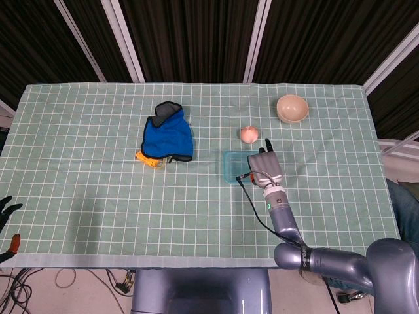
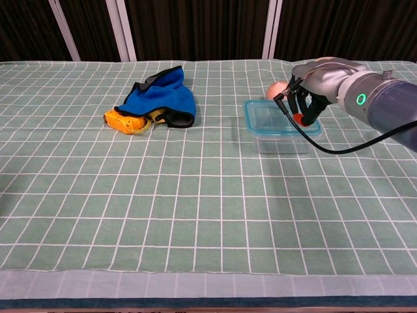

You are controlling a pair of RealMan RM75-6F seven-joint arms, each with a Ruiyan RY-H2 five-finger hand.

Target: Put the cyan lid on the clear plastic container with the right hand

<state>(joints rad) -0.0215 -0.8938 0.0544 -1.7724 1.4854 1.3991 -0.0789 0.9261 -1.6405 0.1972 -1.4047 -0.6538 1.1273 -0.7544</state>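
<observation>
Lid sits on container w/ right hand fingers curled, touching rim.

The lid sits on the container, cloth to its left, bowl behind right.

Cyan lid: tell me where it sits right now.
The cyan lid sits on the clear plastic container, right of centre in both views, under the right hand, near the peach-coloured ball.
</observation>
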